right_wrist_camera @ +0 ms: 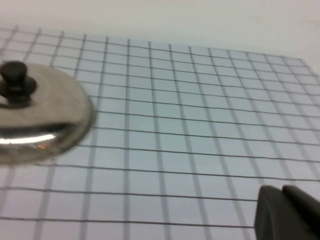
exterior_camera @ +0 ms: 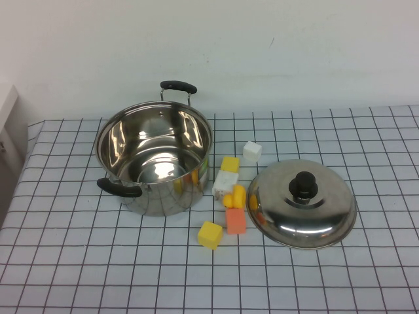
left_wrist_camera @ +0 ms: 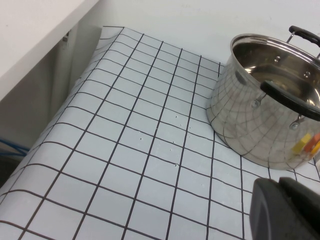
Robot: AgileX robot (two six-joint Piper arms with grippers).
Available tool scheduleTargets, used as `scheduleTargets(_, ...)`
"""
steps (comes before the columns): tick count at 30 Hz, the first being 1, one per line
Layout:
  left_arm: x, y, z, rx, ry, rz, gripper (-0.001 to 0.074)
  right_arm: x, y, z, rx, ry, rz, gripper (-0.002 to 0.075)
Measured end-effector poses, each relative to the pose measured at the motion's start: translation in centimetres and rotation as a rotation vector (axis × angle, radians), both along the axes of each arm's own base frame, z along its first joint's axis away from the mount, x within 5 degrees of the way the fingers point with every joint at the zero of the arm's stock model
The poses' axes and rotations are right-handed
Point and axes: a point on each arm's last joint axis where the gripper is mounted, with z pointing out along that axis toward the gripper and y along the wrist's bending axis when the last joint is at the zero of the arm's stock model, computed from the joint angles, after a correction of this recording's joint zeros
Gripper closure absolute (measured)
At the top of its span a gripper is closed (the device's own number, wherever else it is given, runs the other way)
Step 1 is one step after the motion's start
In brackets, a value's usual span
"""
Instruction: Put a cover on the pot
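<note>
The pot (exterior_camera: 155, 159) is a large shiny steel one with two black handles, standing open and empty at the table's middle left; its wall (left_wrist_camera: 250, 120) shows in the left wrist view too. To its right, the domed steel lid (exterior_camera: 281, 209) with a black knob (exterior_camera: 304, 186) lies flat on the cloth, also in the right wrist view (right_wrist_camera: 45, 110). Neither arm shows in the high view. My left gripper (left_wrist_camera: 280, 182) is shut and empty, over the cloth short of the pot. My right gripper (right_wrist_camera: 281, 189) is shut and empty, well away from the lid.
Several small blocks lie between pot and lid: a white one (exterior_camera: 252, 151), a yellow one (exterior_camera: 230, 164), an orange one (exterior_camera: 236, 221) and a yellow one (exterior_camera: 210, 235) nearest the front. The checked cloth drops off at the table's left edge (left_wrist_camera: 45, 140).
</note>
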Motion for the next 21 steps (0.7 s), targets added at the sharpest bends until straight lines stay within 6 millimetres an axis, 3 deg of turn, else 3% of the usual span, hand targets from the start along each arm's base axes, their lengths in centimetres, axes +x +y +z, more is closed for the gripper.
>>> scheduleTargets(6, 0.0, 0.0, 0.0, 0.0, 0.0, 0.0, 0.0738, 0.1, 1.2, 0.1, 0.328, -0.037, 0.027, 0.0728)
scheduleTargets(12, 0.0, 0.0, 0.0, 0.0, 0.0, 0.0, 0.0738, 0.3, 2.9, 0.9, 0.889, -0.098, 0.064, 0.0728)
scheduleTargets(16, 0.0, 0.0, 0.0, 0.0, 0.0, 0.0, 0.0738, 0.3, 3.0, 1.3, 1.002, -0.129, 0.063, 0.0728)
scheduleTargets(21, 0.0, 0.0, 0.0, 0.0, 0.0, 0.0, 0.0738, 0.4, 2.9, 1.5, 0.941, -0.159, 0.074, 0.0728)
